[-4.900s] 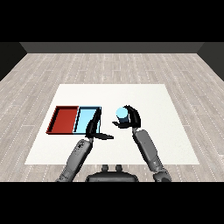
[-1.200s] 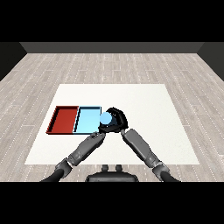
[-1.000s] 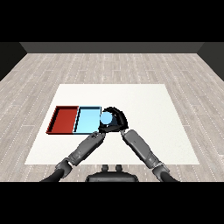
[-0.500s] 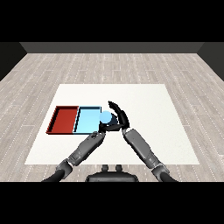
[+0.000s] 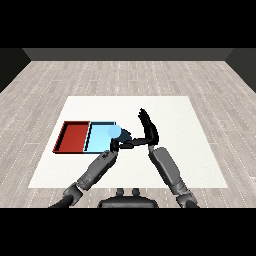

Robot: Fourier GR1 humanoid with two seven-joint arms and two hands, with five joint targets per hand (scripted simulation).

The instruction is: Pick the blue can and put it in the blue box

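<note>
The blue can [image 5: 114, 131] is held tilted at the right end of the light blue tray [image 5: 97, 138], and its lower part is hidden behind my left hand. My right hand [image 5: 148, 130] is open just right of the can, fingers straight and pointing up, with a gap between it and the can. My left hand [image 5: 121, 144] lies low in front of the can, its fingers closed around the can and holding it.
The red tray [image 5: 72, 137] lies against the left side of the light blue one. The white table [image 5: 190, 150] stretches to the right and far side of the hands.
My right hand carried the can left to the blue tray's right end, then uncurled and let go of it. Its fingers now stand straight up. The left hand has moved right to the can and closed on it.
</note>
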